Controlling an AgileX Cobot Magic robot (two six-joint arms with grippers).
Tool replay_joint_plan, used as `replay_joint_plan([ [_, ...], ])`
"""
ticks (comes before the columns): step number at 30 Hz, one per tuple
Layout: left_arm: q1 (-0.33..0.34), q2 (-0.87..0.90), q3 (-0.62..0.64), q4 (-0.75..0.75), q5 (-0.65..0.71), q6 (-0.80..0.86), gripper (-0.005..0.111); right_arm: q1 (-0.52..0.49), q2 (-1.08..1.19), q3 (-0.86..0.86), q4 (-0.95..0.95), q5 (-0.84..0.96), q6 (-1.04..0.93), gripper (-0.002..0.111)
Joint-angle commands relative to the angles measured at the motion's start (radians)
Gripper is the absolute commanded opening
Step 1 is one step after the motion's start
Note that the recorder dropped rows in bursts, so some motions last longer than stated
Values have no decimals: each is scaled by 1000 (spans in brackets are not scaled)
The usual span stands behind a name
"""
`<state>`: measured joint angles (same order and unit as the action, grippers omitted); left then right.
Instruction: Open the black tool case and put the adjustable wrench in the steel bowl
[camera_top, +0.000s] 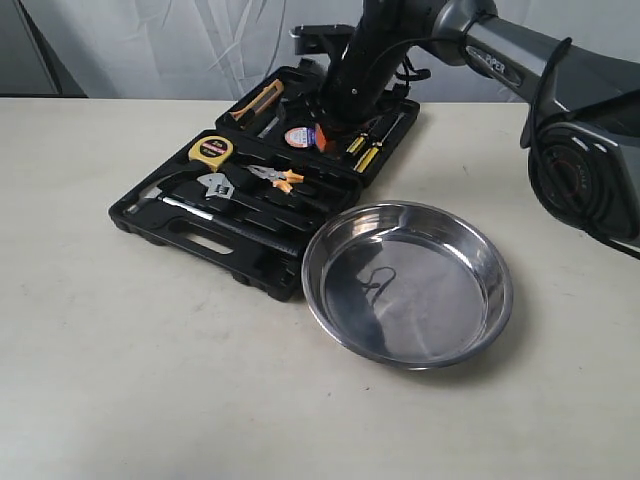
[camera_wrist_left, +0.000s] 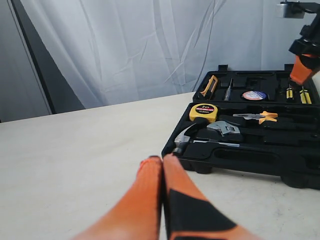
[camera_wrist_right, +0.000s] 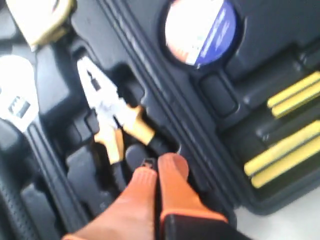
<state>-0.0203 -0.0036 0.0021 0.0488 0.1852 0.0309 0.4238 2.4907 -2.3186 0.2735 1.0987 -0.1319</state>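
Note:
The black tool case (camera_top: 215, 243) lies open and flat on the table, with tools in its moulded slots. The adjustable wrench (camera_top: 215, 186) rests in the near half, silver head showing (camera_wrist_left: 224, 128) (camera_wrist_right: 17, 100). To the right of the case, touching its front corner, sits the empty steel bowl (camera_top: 480, 270). My right gripper (camera_wrist_right: 157, 170) hangs shut and empty over the middle of the case (camera_top: 320, 137), just beyond the handles of the orange pliers (camera_wrist_right: 112, 117). My left gripper (camera_wrist_left: 162, 159) is shut with nothing in it, well above bare table left of the case.
A yellow tape measure (camera_top: 211, 150), a hammer (camera_top: 165, 195), a round tape roll (camera_top: 298, 135) and yellow-handled screwdrivers (camera_top: 365, 150) also lie in the case. The right arm reaches in from the right edge. A white curtain hangs behind the table.

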Motion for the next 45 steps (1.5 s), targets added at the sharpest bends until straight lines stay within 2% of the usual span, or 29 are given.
replay_joint_plan([
  [1,-1,4,-2,-2,-6,-1,0,19,5,-10,110,-224,7,-1],
  [4,-1,4,-2,-2,-6,-1,0,58,16,-10,319,-305,-104,-1],
  [5,-1,4,-2,-2,-6,-1,0,71,17,-10,249,-285,-57,-1],
  [6,-1,4,-2,-2,-5,-1,0,77,17,-10,251,-253,-64,-1],
  [9,-1,4,-2,-2,-5,-1,0,84,18,-10,353,-46,-267,-1],
  [11,-1,4,-2,-2,-5,-1,0,84,18,-10,368,56,-299,-1],
  [12,-1,4,-2,-2,-5,-1,0,84,18,-10,330,122,-323,-1],
  [16,-1,4,-2,-2,-5,-1,0,75,18,-10,75,122,-312,-1],
  [21,-1,4,-2,-2,-5,-1,0,75,18,-10,-119,122,-292,-1],
  [29,-1,4,-2,-2,-5,-1,0,74,18,-10,-462,65,-10,-1],
  [34,-1,4,-2,-2,-5,-1,0,66,18,-10,-655,121,153,-1],
  [39,-1,4,-2,-2,-5,-1,0,31,9,2,-558,122,132,-1],
  [45,-1,4,-2,-2,-5,-1,0,3,-13,81,-115,122,-80,-1],
])
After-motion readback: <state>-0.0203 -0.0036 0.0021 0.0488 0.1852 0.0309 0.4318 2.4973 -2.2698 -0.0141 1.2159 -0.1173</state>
